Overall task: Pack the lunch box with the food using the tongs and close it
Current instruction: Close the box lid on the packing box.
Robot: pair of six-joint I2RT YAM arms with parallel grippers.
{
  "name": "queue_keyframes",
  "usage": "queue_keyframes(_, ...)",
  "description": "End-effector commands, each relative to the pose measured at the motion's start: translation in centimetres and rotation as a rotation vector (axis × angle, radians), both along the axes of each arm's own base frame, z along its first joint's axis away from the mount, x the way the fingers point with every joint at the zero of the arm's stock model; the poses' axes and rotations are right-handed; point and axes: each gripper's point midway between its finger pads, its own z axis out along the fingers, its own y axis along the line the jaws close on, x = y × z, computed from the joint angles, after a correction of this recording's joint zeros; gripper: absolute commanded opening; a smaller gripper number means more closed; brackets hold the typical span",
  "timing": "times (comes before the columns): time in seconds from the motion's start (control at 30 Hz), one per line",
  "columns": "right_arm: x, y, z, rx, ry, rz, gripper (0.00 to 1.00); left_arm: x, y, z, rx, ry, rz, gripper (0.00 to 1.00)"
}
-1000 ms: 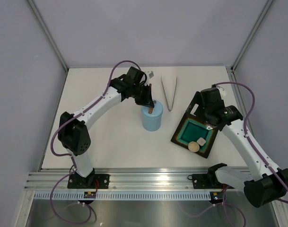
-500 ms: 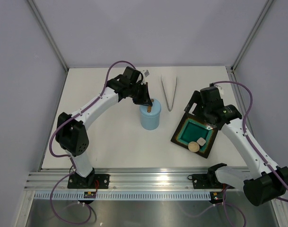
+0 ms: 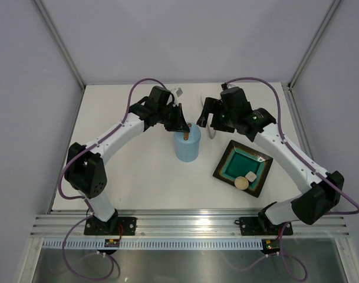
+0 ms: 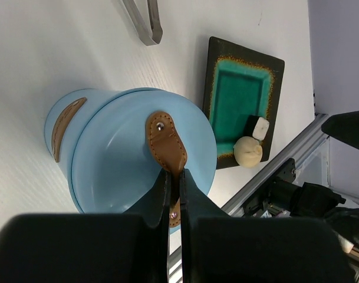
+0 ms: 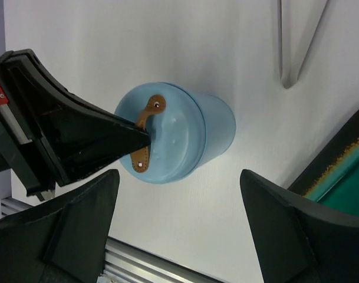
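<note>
The light blue lunch box (image 3: pixel 187 147) stands upright mid-table, with its flat blue lid (image 4: pixel 138 171) on top. My left gripper (image 4: pixel 174 177) is shut on the lid's brown tab (image 4: pixel 166 140). Whether the lid is fully seated I cannot tell. My right gripper (image 5: pixel 185 227) hangs open just right of the lunch box (image 5: pixel 217 127), nothing between its fingers. The silver tongs (image 5: pixel 297 41) lie on the table behind it, partly covered by the right gripper (image 3: pixel 207 121) in the top view. On the dark teal-centred plate (image 3: pixel 259 158) lie two pieces of food, a beige bun (image 3: pixel 242 183) and a white cube (image 3: pixel 250 175).
Grey enclosure walls rise on the left, back and right of the white table. An aluminium rail (image 3: pixel 185 221) runs along the near edge, where the arm bases are bolted. The left arm's purple cable (image 3: pixel 138 91) loops above its wrist.
The right arm has swung left from the plate's far corner to beside the lunch box, over the tongs. The left gripper keeps its hold on the tab and has barely moved.
</note>
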Motion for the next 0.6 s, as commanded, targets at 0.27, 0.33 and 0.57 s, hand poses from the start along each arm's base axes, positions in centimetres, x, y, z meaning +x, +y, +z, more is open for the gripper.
queue_keyframes(0.27, 3.0, 2.3, -5.3, -0.116, 0.128, 0.034, 0.92, -0.2, 1.4, -1.7, 0.042, 0.043, 0.011, 0.0)
queue_keyframes(0.33, 3.1, 1.8, -7.9, -0.165, 0.176, 0.013, 0.93, -0.3, 1.4, -1.7, 0.043, 0.043, 0.009, 0.0)
queue_keyframes(0.57, 2.2, 0.6, -10.6, -0.237, 0.242, -0.004, 0.93, -0.2, 1.5, -1.7, 0.056, 0.031, -0.001, 0.0)
